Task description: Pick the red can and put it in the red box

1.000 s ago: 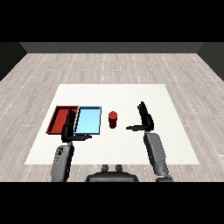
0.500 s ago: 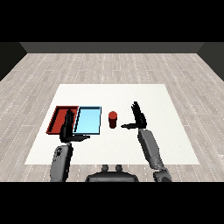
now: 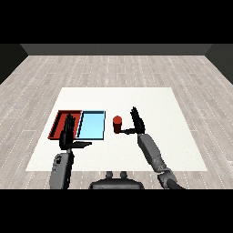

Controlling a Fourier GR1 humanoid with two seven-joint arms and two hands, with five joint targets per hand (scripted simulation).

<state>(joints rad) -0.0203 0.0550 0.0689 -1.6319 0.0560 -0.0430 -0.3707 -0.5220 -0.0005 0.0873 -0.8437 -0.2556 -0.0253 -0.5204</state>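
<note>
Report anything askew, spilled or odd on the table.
Nothing stands out. The red can stands upright right of the light blue tray, which lies flush beside the red tray. The right hand is open beside the can.

A small red cylindrical can [image 3: 117, 123] is seen standing upright on the white table, just to the right of the light blue tray and apart from it. A shallow rectangular red tray [image 3: 58, 123] with raised red walls and a red floor is laid flat on the table, set directly against the light blue tray's left side. The red can is thus found on the opposite side of the light blue tray from the red tray.
</note>
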